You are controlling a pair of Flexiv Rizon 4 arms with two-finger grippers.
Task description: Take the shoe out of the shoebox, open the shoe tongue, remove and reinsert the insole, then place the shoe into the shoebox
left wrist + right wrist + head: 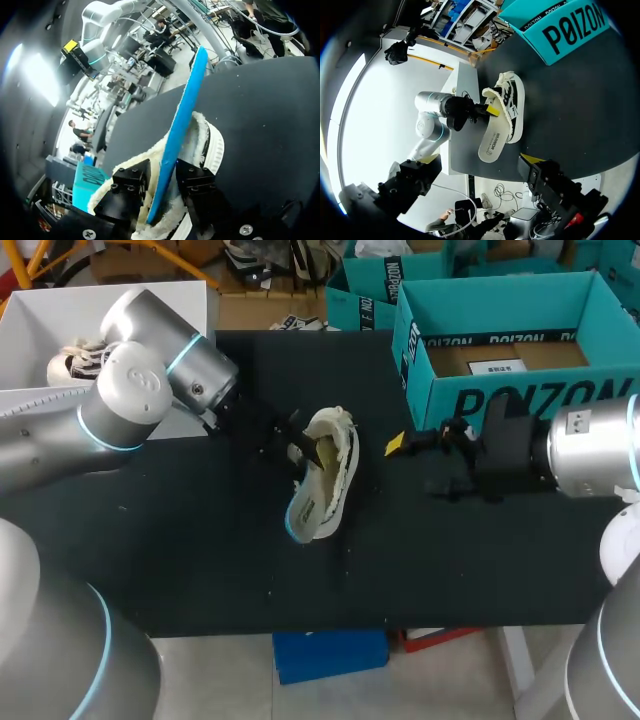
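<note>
A cream fuzzy shoe (338, 455) stands on its sole in the middle of the black table (200, 560). Its insole (308, 508), cream on top and blue underneath, sticks out of the opening toward the table's front. My left gripper (305, 450) is at the shoe's opening. In the left wrist view the blue insole (180, 125) runs between its black fingers (131, 186), which stand slightly off it, so the gripper is open. My right gripper (425, 462) hangs wide open and empty to the right of the shoe, in front of the teal shoebox (415, 370).
The open teal shoebox (565, 25) stands at the back right with a card inside. A white bin (40, 310) holding another shoe sits at the back left under my left arm. More teal boxes stand behind. The table's front edge is near.
</note>
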